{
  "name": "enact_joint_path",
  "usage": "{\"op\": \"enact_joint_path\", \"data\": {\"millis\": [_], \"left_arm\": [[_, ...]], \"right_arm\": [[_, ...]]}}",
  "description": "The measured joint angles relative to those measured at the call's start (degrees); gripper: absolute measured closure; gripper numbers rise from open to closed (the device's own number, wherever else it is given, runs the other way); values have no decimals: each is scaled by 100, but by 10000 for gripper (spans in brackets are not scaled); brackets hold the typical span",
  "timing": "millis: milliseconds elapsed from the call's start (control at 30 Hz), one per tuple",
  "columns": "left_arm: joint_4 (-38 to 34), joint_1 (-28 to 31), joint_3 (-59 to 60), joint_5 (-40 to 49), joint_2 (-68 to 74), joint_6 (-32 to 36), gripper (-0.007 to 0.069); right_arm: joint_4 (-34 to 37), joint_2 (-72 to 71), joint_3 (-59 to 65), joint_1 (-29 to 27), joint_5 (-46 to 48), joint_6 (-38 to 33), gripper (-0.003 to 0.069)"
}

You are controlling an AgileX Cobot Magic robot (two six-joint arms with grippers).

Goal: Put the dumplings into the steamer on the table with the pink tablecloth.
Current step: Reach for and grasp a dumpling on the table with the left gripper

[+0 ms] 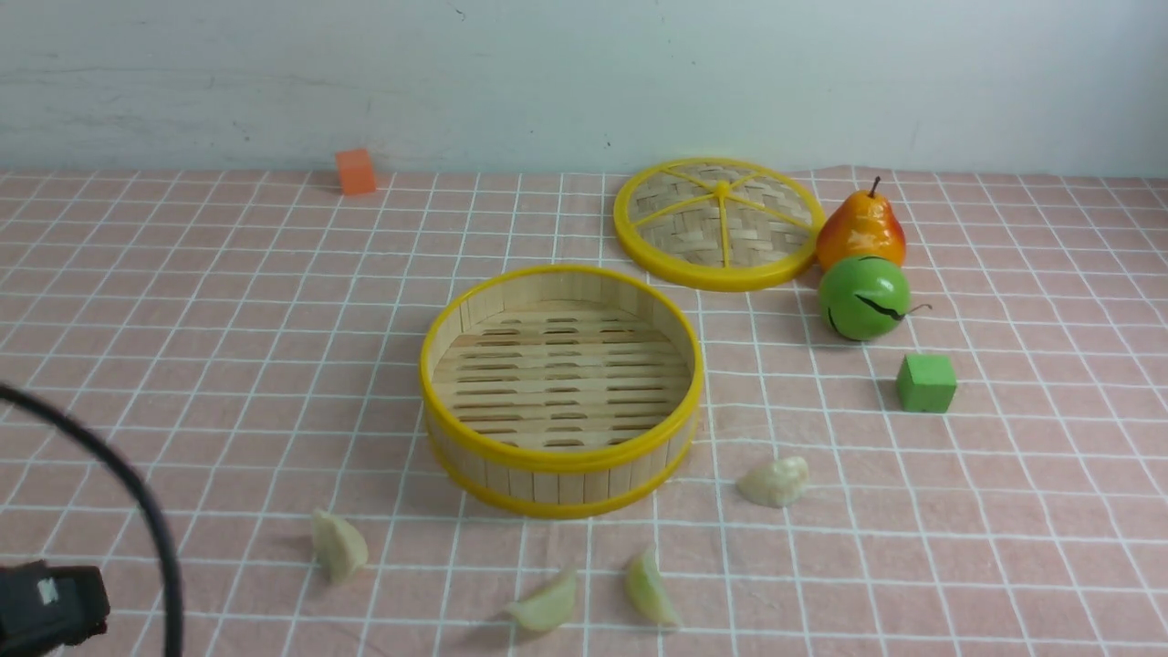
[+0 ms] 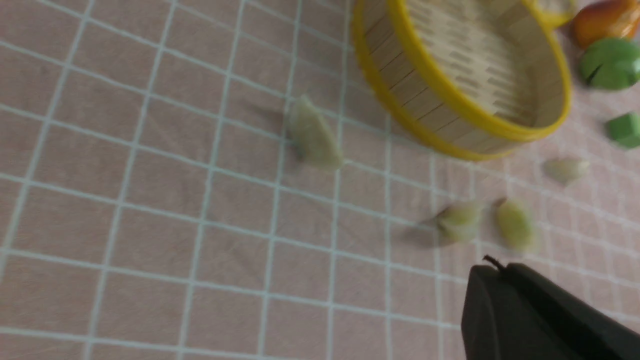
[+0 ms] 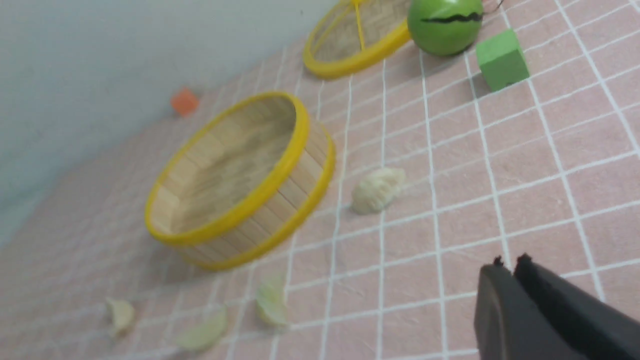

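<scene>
Front view: steamer (image 1: 557,470) stands mid-table on the pink tablecloth (image 1: 228,365), its slatted floor bare, with no dumplings inside.

All four lie on the cloth, on the robot's side of the basket:
- left dumpling (image 1: 339,545), apart from the steamer wall
- middle-left dumpling (image 1: 547,602) and middle-right dumpling (image 1: 652,587), near each other
- right dumpling (image 1: 776,481), near the steamer's right edge, not touching

Lid (image 1: 716,224) lies behind the steamer. Pear (image 1: 862,228), green round fruit (image 1: 862,297) and green cube (image 1: 926,383) are to its right.

Left wrist view (blurred): left gripper (image 2: 500,267) has its fingers pressed together on nothing, above the cloth left of the left dumpling.

Right wrist view: right gripper (image 3: 509,262) has its fingertips nearly meeting, with nothing between them and the right dumpling ahead.

Judgement: progress nil, with four picks and four placements left. Either gripper must open before any grasp.
</scene>
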Motion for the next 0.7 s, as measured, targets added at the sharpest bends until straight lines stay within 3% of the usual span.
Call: {"op": "enact_joint_path", "data": {"millis": [133,200,367,500,600,633,667,700], "left_arm": [[428,-153,-626,591,975,143,638],[713,-597,-986,752,1732,149,638],[1379,-1544,-1466,764,2858,-129,630],[2115,-2170,-1853,644,3983,-795,525],[2265,-2251,-2045,433,4540,-1171,389],[2265,-2257,-2067,392,4574,-1196,378],[2265,-2264,-2102,306,4738,-1281,337],[2259,-2265,-2150,116,4961,-1470,250]], "right_arm": [[-402,1061,-975,0,762,-825,678],[-667,2022,-1805,0,1668,-1657,676],[-796,3377,-2827,219,2847,-2428,668],[-1019,4147,-3117,1277,3106,-2667,665],[-1469,4343,-3134,1926,3152,-2518,665],[-1553,4357,-3136,2010,3152,-2466,665],[-1761,4374,-3141,2167,3152,-2334,664],[-2095,4375,-3141,2416,3152,-2040,664]]}}
